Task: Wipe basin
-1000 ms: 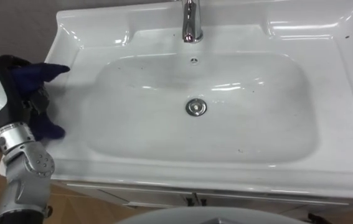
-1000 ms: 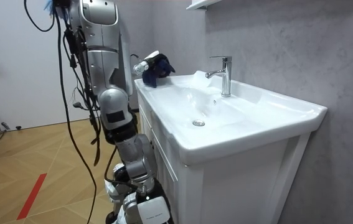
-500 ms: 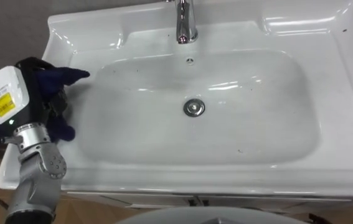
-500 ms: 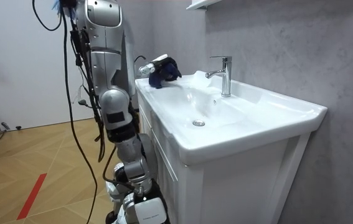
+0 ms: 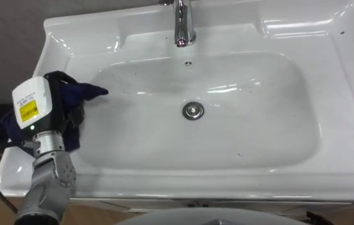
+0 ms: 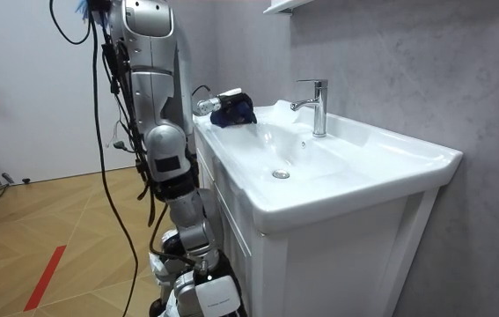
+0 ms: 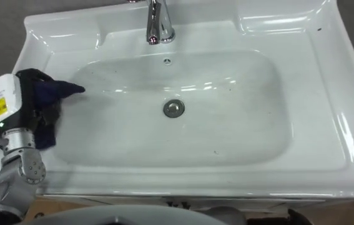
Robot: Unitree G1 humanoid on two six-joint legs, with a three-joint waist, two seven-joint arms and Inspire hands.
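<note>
My left hand point(image 5: 60, 107) comes in from the lower left and rests on the white basin's point(image 5: 239, 178) left rim, fingers curled round a dark blue cloth point(image 5: 88, 94). The cloth bunches under the hand, and one corner pokes right over the edge of the bowl. In the room view the hand point(image 6: 216, 102) and cloth point(image 6: 237, 111) sit at the basin's far corner, near the wall. The bowl shows small dark specks and a round metal drain point(image 5: 192, 111) at its middle.
A chrome faucet point(image 5: 182, 25) stands at the back centre of the basin, above a small overflow hole point(image 5: 188, 63). The basin sits on a white cabinet point(image 6: 337, 264) against a grey wall. I stand at the cabinet's front on a wooden floor point(image 6: 47, 246).
My left hand has carried the cloth right, from the outer left rim to the bowl's edge, and has sunk lower onto the basin. The eye view has shifted a little too.
</note>
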